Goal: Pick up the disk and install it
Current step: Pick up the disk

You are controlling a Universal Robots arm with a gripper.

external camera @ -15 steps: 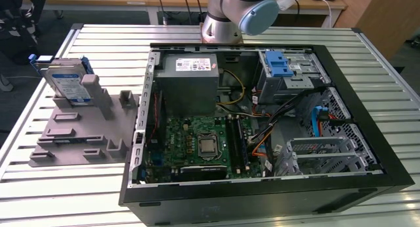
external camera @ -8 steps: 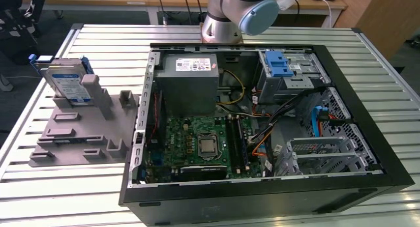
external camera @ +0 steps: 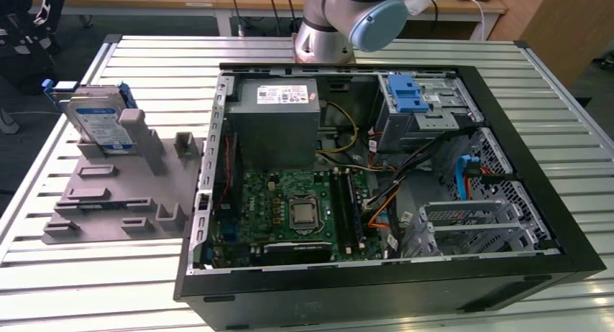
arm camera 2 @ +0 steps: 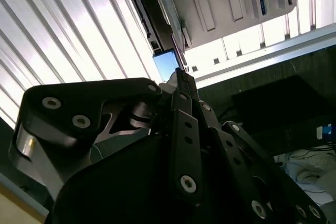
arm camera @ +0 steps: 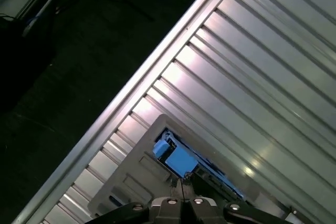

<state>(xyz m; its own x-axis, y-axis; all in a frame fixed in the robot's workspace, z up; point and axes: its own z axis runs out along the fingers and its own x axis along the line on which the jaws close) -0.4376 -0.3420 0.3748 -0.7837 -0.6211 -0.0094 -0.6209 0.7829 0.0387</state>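
The disk (external camera: 101, 123), silver with a blue-and-white label and blue rails, stands on edge in a grey holder (external camera: 125, 195) on the table at the exterior view's left. In both wrist views it appears from above as a small blue patch (arm camera: 176, 158) (arm camera 2: 167, 62) just past my fingertips. My gripper (arm camera: 181, 184) (arm camera 2: 177, 69) hangs well above the disk, apart from it. Its fingers are pressed together, shut on nothing.
An open computer case (external camera: 384, 282) lies on the slatted table (external camera: 144, 59), with a metal drive cage and blue latch (external camera: 410, 95) at its far right corner. The arm's base (external camera: 326, 30) stands behind the case. The table edge (arm camera: 131, 93) runs close beside the holder.
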